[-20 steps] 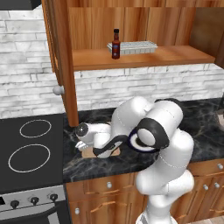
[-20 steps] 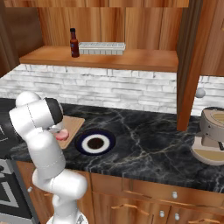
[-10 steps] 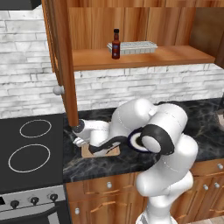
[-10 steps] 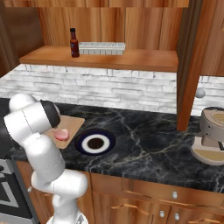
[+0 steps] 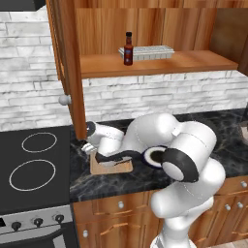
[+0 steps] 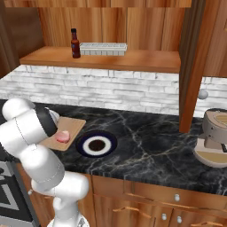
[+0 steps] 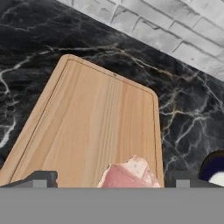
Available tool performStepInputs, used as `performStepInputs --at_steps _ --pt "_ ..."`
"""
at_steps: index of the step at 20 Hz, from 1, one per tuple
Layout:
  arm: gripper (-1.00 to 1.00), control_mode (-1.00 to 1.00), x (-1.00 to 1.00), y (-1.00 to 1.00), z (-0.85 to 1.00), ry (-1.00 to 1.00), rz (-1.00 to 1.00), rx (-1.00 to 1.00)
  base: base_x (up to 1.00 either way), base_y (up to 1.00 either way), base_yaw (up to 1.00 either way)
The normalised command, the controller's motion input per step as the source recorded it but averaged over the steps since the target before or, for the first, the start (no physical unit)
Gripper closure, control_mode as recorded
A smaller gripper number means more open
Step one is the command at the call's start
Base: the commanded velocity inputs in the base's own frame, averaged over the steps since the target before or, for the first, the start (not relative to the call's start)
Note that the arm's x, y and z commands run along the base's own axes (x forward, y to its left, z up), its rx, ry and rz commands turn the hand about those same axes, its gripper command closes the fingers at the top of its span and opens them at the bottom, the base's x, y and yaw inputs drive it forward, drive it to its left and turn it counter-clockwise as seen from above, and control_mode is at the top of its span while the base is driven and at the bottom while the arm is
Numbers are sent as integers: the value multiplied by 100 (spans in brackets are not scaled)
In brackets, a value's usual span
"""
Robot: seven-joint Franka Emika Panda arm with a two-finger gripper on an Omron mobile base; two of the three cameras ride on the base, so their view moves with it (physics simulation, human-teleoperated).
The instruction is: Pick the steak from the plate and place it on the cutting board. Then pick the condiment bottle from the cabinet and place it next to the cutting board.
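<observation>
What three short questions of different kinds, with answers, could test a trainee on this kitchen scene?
1. True or false: the steak lies on the cutting board.
2. Where does the condiment bottle stand? A) on the counter B) on the cabinet shelf C) on the plate
3. Fill in: the pincer fingers stand ____ on either side of the steak.

Key: 1 true; 2 B; 3 open. The plate has nothing on it.

Pink steak flat on light-wood cutting board, beside navy-rimmed plate.
</observation>
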Motion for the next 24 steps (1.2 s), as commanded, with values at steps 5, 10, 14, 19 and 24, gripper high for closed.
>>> performStepInputs --at_steps 5,10,14,19,24 --pt "-100 -100 0 -37 0 0 2 0 0 0 0" --pt "-100 -100 -2 -43 5 0 3 2 0 0 0" --pt "-100 -100 -8 -35 23 -1 4 5 0 0 0" --pt "-100 -100 -10 -34 29 0 5 6 0 0 0" --pt "-100 -100 -12 -31 38 0 4 6 0 0 0"
